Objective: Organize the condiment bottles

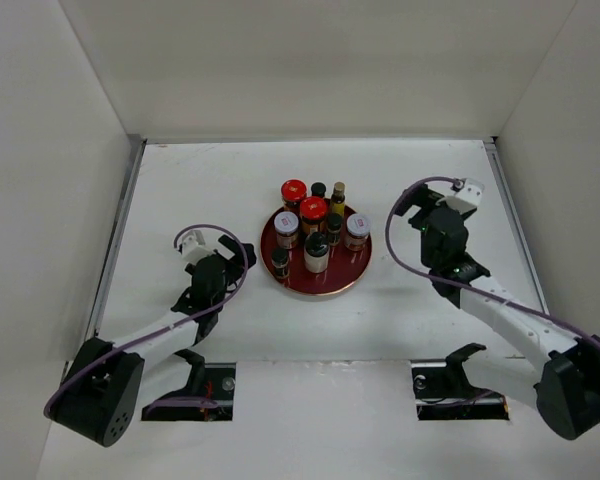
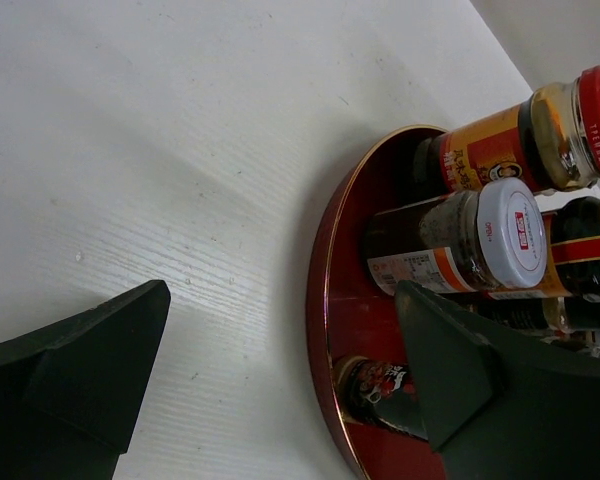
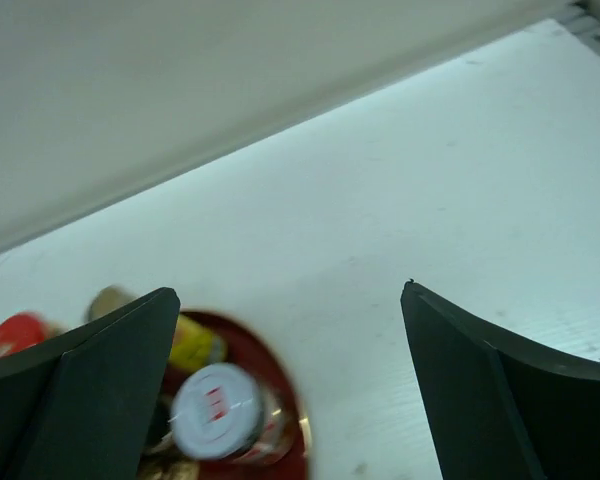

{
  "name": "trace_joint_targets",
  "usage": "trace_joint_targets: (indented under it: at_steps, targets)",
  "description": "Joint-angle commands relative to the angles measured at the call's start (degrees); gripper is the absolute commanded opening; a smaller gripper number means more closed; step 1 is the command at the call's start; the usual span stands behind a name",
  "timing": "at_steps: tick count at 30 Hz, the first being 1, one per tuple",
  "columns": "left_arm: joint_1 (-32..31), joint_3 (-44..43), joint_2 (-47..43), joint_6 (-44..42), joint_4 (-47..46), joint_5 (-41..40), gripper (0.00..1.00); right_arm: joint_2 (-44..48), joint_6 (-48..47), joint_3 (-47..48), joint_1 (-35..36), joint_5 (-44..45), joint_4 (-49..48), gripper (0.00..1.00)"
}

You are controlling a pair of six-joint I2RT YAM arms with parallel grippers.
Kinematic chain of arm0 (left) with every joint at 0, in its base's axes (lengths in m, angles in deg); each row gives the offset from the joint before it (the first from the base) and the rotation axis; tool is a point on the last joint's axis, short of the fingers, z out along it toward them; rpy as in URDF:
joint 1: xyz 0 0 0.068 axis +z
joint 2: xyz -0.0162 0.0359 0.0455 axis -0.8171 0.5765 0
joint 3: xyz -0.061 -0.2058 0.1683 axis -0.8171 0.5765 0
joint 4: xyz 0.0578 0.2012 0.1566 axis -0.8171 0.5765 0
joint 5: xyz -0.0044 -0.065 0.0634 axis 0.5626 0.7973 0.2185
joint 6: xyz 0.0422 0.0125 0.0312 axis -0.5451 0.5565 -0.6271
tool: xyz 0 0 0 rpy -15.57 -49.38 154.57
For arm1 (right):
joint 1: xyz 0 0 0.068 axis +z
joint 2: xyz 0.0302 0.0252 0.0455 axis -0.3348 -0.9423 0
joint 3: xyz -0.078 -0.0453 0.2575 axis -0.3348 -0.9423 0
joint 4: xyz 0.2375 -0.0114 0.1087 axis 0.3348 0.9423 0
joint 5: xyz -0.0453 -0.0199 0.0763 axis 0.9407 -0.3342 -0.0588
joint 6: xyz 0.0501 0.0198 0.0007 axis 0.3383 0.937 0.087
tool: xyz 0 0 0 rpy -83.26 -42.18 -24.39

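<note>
Bright, even overhead light filled the top view, shadows on the table (image 1: 180,180) faint. The left wrist picture was sharp, a thin highlight lining the tray (image 2: 318,300) rim. The right wrist picture was soft, the condiment bottles (image 3: 215,410) at lower left blurred.

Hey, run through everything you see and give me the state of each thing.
left tool, open, empty
right tool, open, empty
condiment bottles, upright, capped, grouped together
tray, lying flat, holding bottles
</note>
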Motion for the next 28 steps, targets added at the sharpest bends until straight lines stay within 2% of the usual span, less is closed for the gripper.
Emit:
trace_joint_targets:
  at_steps: [1,5,13,20,28]
  targets:
    - [0.5,-3.2,2.2,0.0,-1.2,0.9,1.00,-1.0,3.4,-4.5,-7.6,-6.0,-8.9,1.00]
    - [1.0,-4.2,4.5,0.3,-1.0,2.8,1.00,-6.8,6.9,-9.3,-15.0,-9.2,-20.2,1.00]
    - [2.1,-3.9,2.8,-0.3,-1.3,2.1,1.00,-15.9,7.4,-16.9,-16.7,-8.9,-36.3,1.00]
    - [1.6,-3.2,-0.9,-1.5,-1.0,0.8,1.00,-17.0,7.0,-16.4,-16.0,-7.5,-36.4,1.00]
    - [1.1,-3.8,-0.3,-2.8,-1.4,1.1,1.00,-17.1,7.8,-15.8,-16.0,-8.3,-34.5,1.00]
